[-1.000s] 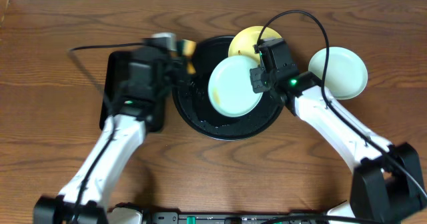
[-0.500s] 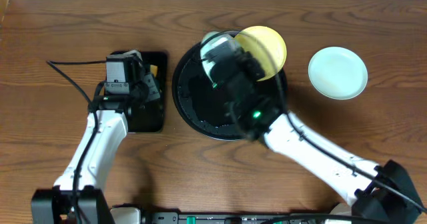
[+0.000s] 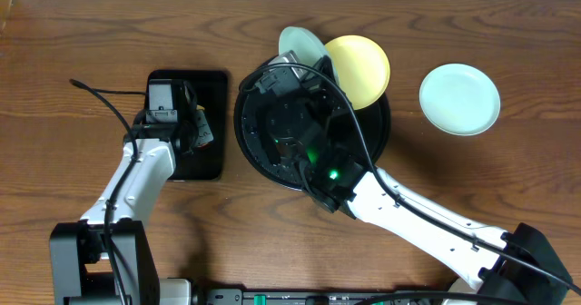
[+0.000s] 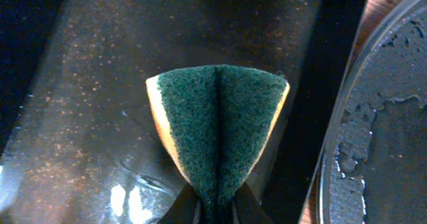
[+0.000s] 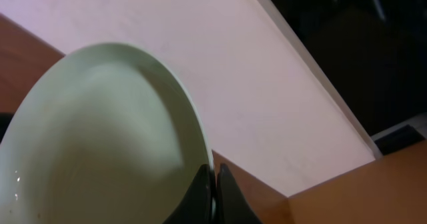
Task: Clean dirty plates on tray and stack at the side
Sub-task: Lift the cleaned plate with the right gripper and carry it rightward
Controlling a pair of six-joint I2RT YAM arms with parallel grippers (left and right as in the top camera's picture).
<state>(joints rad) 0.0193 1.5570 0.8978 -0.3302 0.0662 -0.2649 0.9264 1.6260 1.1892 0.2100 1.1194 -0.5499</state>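
The round black tray [image 3: 263, 155] sits mid-table. A pale yellow plate [image 3: 363, 69] leans on its far right rim. A mint plate [image 3: 459, 98] lies on the bare wood at the right. My right gripper [image 3: 307, 62] is shut on the rim of a second mint plate [image 3: 298, 44], held on edge above the tray's far side; it fills the lower left of the right wrist view [image 5: 100, 137], jaws [image 5: 213, 194] pinching its rim. My left gripper [image 3: 198, 123] is shut on a folded green-and-yellow sponge [image 4: 219, 127] over the rectangular tray.
The small rectangular black tray [image 3: 172, 164] lies left of the round tray; its wet surface [image 4: 87, 117] shows under the sponge. The round tray's rim [image 4: 373, 117] is at the right in the left wrist view. A pale wall [image 5: 267, 84] stands behind the table.
My right arm has swung over the round tray and tipped the mint plate up on edge at the far rim. My left gripper has drawn back with the sponge over the rectangular tray.
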